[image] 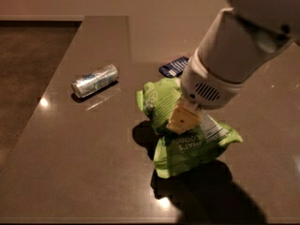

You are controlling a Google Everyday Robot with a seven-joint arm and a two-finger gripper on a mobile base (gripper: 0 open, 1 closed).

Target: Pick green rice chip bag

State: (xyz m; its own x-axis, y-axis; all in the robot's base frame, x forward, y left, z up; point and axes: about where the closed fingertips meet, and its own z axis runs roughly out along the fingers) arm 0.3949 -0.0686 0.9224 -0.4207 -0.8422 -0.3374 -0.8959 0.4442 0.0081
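Note:
The green rice chip bag (185,150) is a crinkled lime-green pouch with white lettering and a white label. It hangs pinched at its middle, lifted a little above the dark table (70,172), with its shadow under it. My gripper (183,120) comes down from the upper right on the big white arm (234,64). Its yellowish fingers are shut on the bag's pinched middle. The arm hides part of the bag's top right.
A silver can (94,80) lies on its side to the left of the bag. A small dark blue packet (173,66) lies behind the bag, partly hidden by the arm. The table's left edge runs beside brown floor (23,60).

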